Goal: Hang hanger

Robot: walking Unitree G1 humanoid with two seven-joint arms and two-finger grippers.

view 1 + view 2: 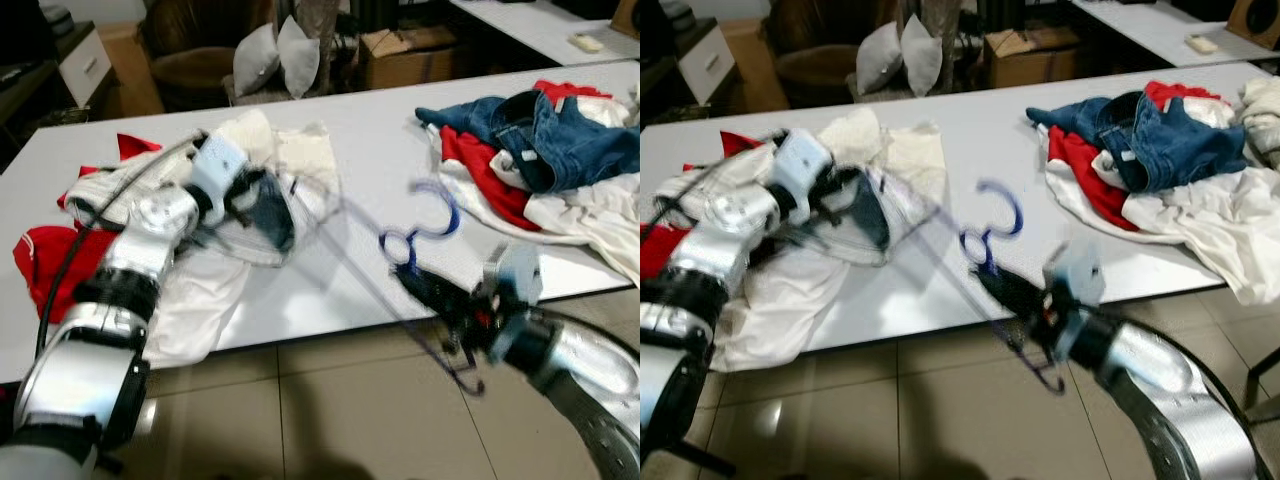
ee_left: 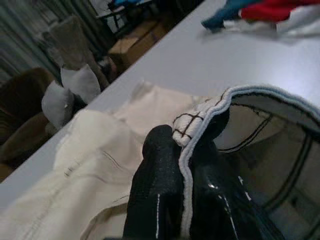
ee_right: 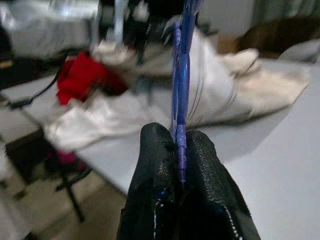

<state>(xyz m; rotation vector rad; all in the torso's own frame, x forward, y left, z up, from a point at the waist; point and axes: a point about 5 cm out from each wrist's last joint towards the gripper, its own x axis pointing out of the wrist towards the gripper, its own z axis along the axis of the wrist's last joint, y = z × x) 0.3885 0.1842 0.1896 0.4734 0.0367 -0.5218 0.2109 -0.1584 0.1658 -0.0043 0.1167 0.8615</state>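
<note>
Right gripper (image 3: 181,150) — fingers pressed together on the thin blue hanger (image 1: 425,225), which runs up between the two black pads in the right wrist view. In the head views this gripper sits just off the bench's near edge, over the tiled floor (image 1: 330,410), and the hanger rises from it over the white bench (image 1: 380,130), its hook curling above the near middle of the top; the hanger's outline is blurred.

Left gripper (image 2: 182,165) — fingers clamped on the piped edge of a cream garment (image 2: 100,165), the light blue-and-black trim pinched between the pads. In the head views this gripper (image 1: 262,205) is held above the bench's left part, with the garment's opening stretched before it toward the hanger.

Beneath and beside the left arm, a heap of white and cream clothes (image 1: 200,290) lies on the bench's left end, part of it draped over the near edge; red cloth (image 1: 45,255) shows at the far-left side of that heap.

At the bench's right end lies a second pile: blue jeans (image 1: 560,135) on top of red and white garments (image 1: 480,175), which spread toward the near right corner.

Beyond the bench's far edge stand two grey cushions (image 1: 275,55) against a brown chair (image 1: 195,65), with a cardboard box (image 1: 405,50) beside them.
</note>
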